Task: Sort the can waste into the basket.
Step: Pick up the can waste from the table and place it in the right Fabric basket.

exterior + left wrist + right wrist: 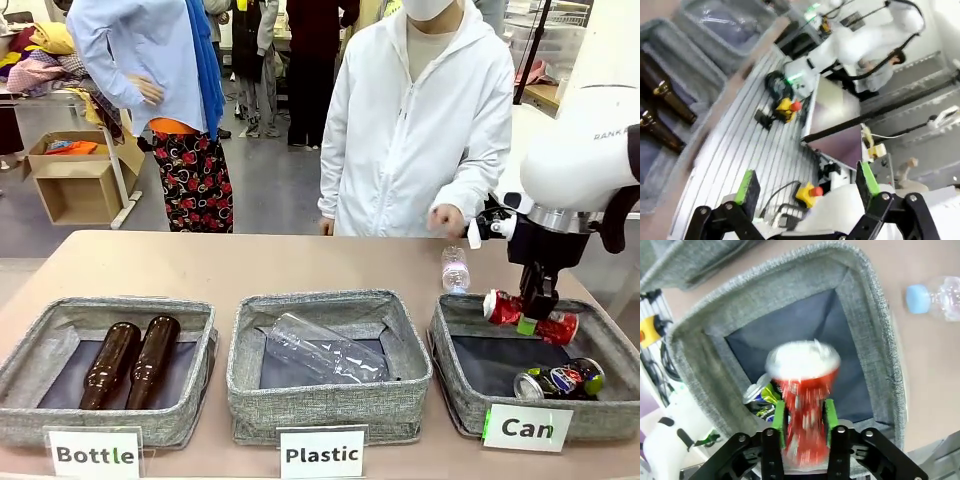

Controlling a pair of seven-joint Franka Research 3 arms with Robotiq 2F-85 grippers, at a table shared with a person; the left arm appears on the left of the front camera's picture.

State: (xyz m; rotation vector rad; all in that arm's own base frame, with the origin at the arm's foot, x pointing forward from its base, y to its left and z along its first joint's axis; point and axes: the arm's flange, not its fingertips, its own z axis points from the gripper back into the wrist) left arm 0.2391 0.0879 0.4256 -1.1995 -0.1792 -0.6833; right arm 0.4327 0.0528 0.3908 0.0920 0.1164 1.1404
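- Over the far part of the "Can" basket (455, 400), at the right end of the table: the red crushed can (500, 307) is falling from the tips of the right gripper (535, 318), lying roughly crosswise to the fingers.
- Right wrist view: the red crushed can (802, 385) sits between the green pads, one pad on each flank, its silver end pointing off to the side. The can is smeared while the fingers are sharp, so the right gripper (804, 425) has let go of it.
- Dark blue-black can (560, 380) is already in the basket, near-right corner, below the red one and apart from it.
- Handling, my read: thin metal, very light, dents easily, glossy skin likely slick. Crushed flanks give flat faces, so mid-body across the narrow width is the place to grip, not the rims. Light squeeze is enough.
- Drop looks safe: the can is inside the rim line, with soft lining below.
- Left gripper (805, 185): jaws spread, nothing between them, off at the robot's side.
- Clear plastic bottle (455, 268) lies on the table just beyond the basket, by the person's hand (447, 218).
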